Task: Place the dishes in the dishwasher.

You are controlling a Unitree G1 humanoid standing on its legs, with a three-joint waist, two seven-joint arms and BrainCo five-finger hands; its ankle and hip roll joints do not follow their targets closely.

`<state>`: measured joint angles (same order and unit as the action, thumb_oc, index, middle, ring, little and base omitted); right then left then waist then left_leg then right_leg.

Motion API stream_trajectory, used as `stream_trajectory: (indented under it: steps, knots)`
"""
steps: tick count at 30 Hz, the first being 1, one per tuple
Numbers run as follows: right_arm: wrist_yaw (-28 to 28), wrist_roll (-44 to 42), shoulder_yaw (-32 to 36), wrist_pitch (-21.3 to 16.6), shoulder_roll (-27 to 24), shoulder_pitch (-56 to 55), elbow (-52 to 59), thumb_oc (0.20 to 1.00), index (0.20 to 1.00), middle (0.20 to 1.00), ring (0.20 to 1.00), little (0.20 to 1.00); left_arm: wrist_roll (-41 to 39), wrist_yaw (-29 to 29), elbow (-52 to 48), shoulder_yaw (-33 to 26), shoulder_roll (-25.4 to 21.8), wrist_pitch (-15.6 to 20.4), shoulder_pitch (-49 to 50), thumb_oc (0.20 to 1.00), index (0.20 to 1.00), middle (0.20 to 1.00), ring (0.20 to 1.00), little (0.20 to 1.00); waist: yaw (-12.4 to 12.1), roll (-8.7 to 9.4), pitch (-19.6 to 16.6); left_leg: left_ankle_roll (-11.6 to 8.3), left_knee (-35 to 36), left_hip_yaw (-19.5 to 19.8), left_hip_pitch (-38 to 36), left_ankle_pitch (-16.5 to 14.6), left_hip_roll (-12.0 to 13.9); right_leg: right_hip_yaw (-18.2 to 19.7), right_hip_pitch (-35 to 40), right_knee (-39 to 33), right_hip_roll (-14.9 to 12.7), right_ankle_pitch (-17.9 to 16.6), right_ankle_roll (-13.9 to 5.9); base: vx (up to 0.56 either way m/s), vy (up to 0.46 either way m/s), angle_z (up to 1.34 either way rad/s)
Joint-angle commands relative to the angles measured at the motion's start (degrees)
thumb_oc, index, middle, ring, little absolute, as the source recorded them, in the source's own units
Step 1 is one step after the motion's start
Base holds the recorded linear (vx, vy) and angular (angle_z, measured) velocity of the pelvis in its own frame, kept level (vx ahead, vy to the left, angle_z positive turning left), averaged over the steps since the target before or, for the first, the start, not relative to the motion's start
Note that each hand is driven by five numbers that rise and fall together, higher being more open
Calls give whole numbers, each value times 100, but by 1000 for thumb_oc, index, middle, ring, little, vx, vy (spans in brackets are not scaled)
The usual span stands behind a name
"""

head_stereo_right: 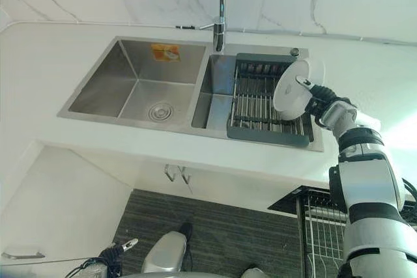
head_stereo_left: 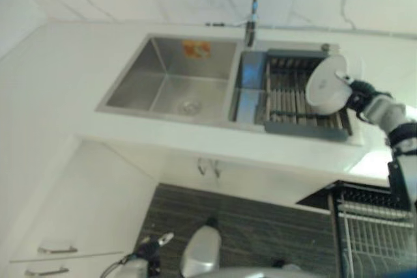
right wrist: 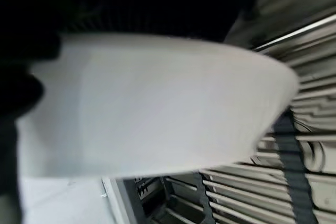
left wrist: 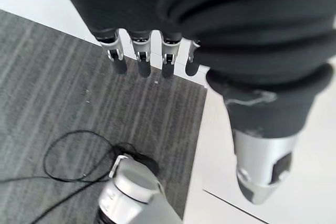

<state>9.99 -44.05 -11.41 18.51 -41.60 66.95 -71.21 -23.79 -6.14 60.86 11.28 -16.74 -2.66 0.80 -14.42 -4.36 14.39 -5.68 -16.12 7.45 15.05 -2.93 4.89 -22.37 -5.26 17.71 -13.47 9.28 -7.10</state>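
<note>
1. While the right hand (head_stereo_right: 320, 103) reaches round the white plate (head_stereo_right: 294, 88) on edge in the drying rack (head_stereo_right: 260, 105), the step in hand is judged to be the grasp: the plate still rests in the rack, tilted, with its face turned toward the sink. Dark fingers curl over the plate's rim, so the hand is about to grasp the plate.
2. The right wrist view shows the plate's white underside (right wrist: 157, 103) close against the hand, with the rack slats (right wrist: 294, 124) beyond it.
3. The next move calls for carrying the plate away from the counter and down to the dishwasher rack (head_stereo_right: 326, 232), which stands pulled out below the counter edge on the robot's right. The plate should stay on edge so that it can drop between the wire tines.
4. The left hand (left wrist: 152, 59) hangs idle low over the grey floor (left wrist: 79, 93), its fingers straight and holding nothing.
5. Surroundings: a steel double sink (head_stereo_left: 166, 73) lies to the left of the drying rack, with a tap (head_stereo_right: 220, 11) rising behind the divider. A white counter (head_stereo_left: 58, 76) surrounds both bowls.
6. Obstructions, as a judgement: the counter's front edge lies between the plate and the dishwasher rack, so the arm must clear it before descending. The tap is well apart from the likely path.
</note>
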Motion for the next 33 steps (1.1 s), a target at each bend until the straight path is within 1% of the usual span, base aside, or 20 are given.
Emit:
stream_trajectory:
  steps: [1, 2, 4, 5, 6, 9, 10, 12, 15, 16, 18, 20, 21, 23, 26, 30, 33]
  knots:
    - [-535, 688, -854, -330, -238, 747, -48, 200, 200, 200, 200, 200, -231, -62, 241, 181, -290, 87, -410, 1000, 1000, 1000, 1000, 1000, -167, -143, 327, -257, -106, -77, 273, -317, 70, 709, -430, -52, -183, -79, -205, -275, 25, -15]
    - [-788, 741, -1146, -325, -285, 1045, -50, 200, 200, 200, 200, 200, -322, -105, 266, 170, -316, 92, -421, 1000, 1000, 1000, 1000, 1000, -146, -204, 487, -242, -106, -86, 456, -263, 59, 771, -682, -52, -200, -161, -213, -172, 14, -17]
    - [-1089, 627, -1319, -260, -336, 1342, 8, 200, 200, 200, 200, 200, -347, -146, 274, 67, -372, -7, -378, 1000, 1000, 1000, 1000, 1000, -111, -251, 624, -218, -106, -131, 626, -239, 55, 894, -913, -52, -167, -222, -233, -76, 17, -11]
    - [-1399, 570, -1451, -330, -296, 1534, 6, 200, 200, 200, 200, 200, -386, -124, 355, 84, -389, 17, -349, 1000, 1000, 1000, 1000, 1000, -86, -274, 692, -200, -106, -137, 733, -226, 55, 965, -1077, -52, -135, -246, -214, -26, 59, 0]
    - [-1570, 408, -1507, -411, -266, 1624, 17, 200, 200, 200, 200, 200, -379, -94, 421, 64, -368, 33, -313, 1000, 1000, 1000, 1000, 1000, -64, -293, 737, -191, -106, -169, 787, -231, 63, 1006, -1163, -52, -116, -262, -213, -12, 104, 10]
    - [-1821, 398, -1495, -674, -162, 1685, 159, 200, 200, 200, 200, 200, -427, -14, 432, 110, -339, 12, -331, 1000, 1000, 1000, 1000, 1000, -30, -282, 802, -160, -106, -229, 885, -266, 100, 1047, -1309, -52, -87, -281, -209, -24, 103, -7]
    - [-1845, 403, -1428, -788, -103, 1618, 257, 200, 200, 200, 200, 200, -429, -3, 372, 112, -347, -20, -397, 1000, 1000, 1000, 1000, 1000, -19, -233, 811, -152, -106, -267, 883, -297, 127, 1038, -1334, -52, -88, -286, -221, -28, 18, -21]
    - [-1838, 428, -1344, -860, -19, 1521, 370, 200, 200, 200, 200, 200, -490, -3, 274, 125, -393, -81, -534, 1000, 1000, 1000, 1000, 1000, -11, -149, 815, -153, -106, -310, 886, -312, 165, 1015, -1340, -52, -74, -284, -222, -42, -12, -18]
    - [-1793, 434, -1253, -1094, 46, 1477, 525, 200, 200, 200, 200, 200, -515, 19, 95, 206, -493, -298, -742, 1000, 1000, 1000, 1000, 1000, 11, -41, 793, -148, -106, -406, 849, -333, 236, 988, -1301, -52, -25, -272, -211, -70, -41, -10]
    - [-1752, 532, -1254, -1160, 78, 1454, 614, 200, 200, 200, 200, 200, -477, 33, 38, 242, -523, -386, -803, 1000, 1000, 1000, 1000, 1000, 27, 20, 779, -158, -106, -449, 830, -333, 271, 990, -1291, -52, -3, -282, -221, -73, -66, -9]
    - [-1792, 555, -1331, -1182, 80, 1443, 800, 200, 200, 200, 200, 200, -435, 18, -2, 270, -553, -450, -841, 1000, 1000, 1000, 1000, 1000, 30, 108, 771, -160, -106, -494, 779, -341, 322, 961, -1238, -52, 26, -279, -203, -72, -84, -10]
    - [-1867, 440, -1394, -1302, 63, 1434, 1047, 200, 200, 200, 200, 200, -357, 54, -23, 285, -587, -437, -819, 1000, 1000, 1000, 1000, 1000, 39, 214, 749, -169, -106, -558, 698, -354, 371, 952, -1146, -52, 70, -269, -192, -88, -74, -8]
    - [-1969, 383, -1382, -1420, 51, 1427, 1270, 200, 200, 200, 200, 200, -348, 57, -31, 308, -618, -403, -804, 1000, 1000, 1000, 1000, 1000, 42, 295, 715, -173, -106, -599, 657, -356, 398, 953, -1086, -52, 97, -261, -196, -95, -56, -8]
    - [-2115, 215, -1341, -1579, 67, 1348, 1666, 200, 200, 200, 200, 200, -305, 66, -29, 312, -637, -337, -740, 1000, 1000, 1000, 1000, 1000, 69, 398, 661, -178, -106, -655, 569, -388, 439, 955, -1003, -52, 126, -241, -190, -83, -34, -9]
    - [-2279, 273, -1261, -1638, 66, 1185, 2203, 200, 200, 200, 200, 200, -216, 83, -30, 329, -629, -269, -636, 1000, 1000, 1000, 1000, 1000, 127, 533, 557, -185, -106, -737, 392, -436, 509, 980, -864, -52, 155, -208, -183, -23, 0, -6]
    - [-2320, 98, -998, -1726, 23, 902, 2588, 200, 200, 200, 200, 200, -135, 72, 17, 316, -579, -176, -512, 1000, 1000, 1000, 1000, 1000, 200, 654, 385, -184, -106, -815, 200, -504, 580, 1047, -699, -52, 195, -148, -186, 15, 14, -10]
    - [-2375, -70, -646, -1760, 12, 567, 2952, 200, 200, 200, 200, 200, 1, 70, 85, 347, -482, -88, -396, 1000, 1000, 1000, 1000, 1000, 291, 736, 166, -172, -106, -894, 14, -570, 614, 1099, -528, -52, 236, -83, -186, 57, 37, -13]
